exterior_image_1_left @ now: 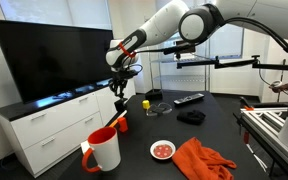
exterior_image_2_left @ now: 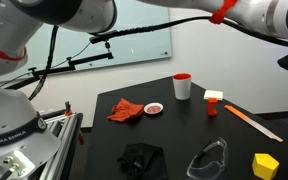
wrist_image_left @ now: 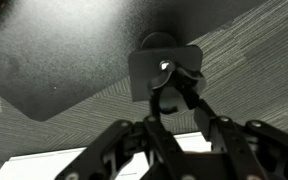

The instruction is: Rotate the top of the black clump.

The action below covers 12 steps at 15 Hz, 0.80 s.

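The black clump [exterior_image_1_left: 117,107] stands upright at the table's edge by the TV cabinet, directly under my gripper [exterior_image_1_left: 120,90]. In the wrist view I look down on its dark squarish top [wrist_image_left: 149,65], which has a small shiny screw. My gripper [wrist_image_left: 176,86] has its two fingers drawn together on a black part of that top. The clump's lower body is hidden under the top and my fingers. I cannot find the clump or the gripper in the exterior view from across the table.
Near the clump lie a yellow block [exterior_image_1_left: 144,103] and a small red object [exterior_image_1_left: 121,124]. A white mug [exterior_image_1_left: 104,150], a small plate [exterior_image_1_left: 162,150], an orange cloth [exterior_image_1_left: 204,160], a black fabric lump [exterior_image_1_left: 191,117] and a remote [exterior_image_1_left: 189,99] sit on the table [exterior_image_1_left: 224,125]. The TV [exterior_image_1_left: 54,60] stands close behind.
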Available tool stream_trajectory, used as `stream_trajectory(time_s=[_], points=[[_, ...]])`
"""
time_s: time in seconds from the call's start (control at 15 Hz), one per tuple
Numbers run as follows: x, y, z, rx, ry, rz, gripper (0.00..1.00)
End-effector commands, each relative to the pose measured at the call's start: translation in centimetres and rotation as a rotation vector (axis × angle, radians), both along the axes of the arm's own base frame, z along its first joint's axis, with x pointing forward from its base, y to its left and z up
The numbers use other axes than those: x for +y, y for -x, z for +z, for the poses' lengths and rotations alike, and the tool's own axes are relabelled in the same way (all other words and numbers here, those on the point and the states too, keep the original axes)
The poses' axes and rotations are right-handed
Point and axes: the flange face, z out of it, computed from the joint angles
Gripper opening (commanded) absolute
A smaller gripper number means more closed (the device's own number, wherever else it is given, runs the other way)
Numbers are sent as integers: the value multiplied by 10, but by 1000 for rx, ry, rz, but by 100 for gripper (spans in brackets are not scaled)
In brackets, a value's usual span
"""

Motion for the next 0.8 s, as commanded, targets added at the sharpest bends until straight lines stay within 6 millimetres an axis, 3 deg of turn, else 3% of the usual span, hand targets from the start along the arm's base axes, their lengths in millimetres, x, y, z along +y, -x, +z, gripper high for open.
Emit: stream_trajectory(time_s=[0.0,0.73], points=[[-5,-4,11,-7,10,22,15],[-16,18,14,54,-19,-94,15]])
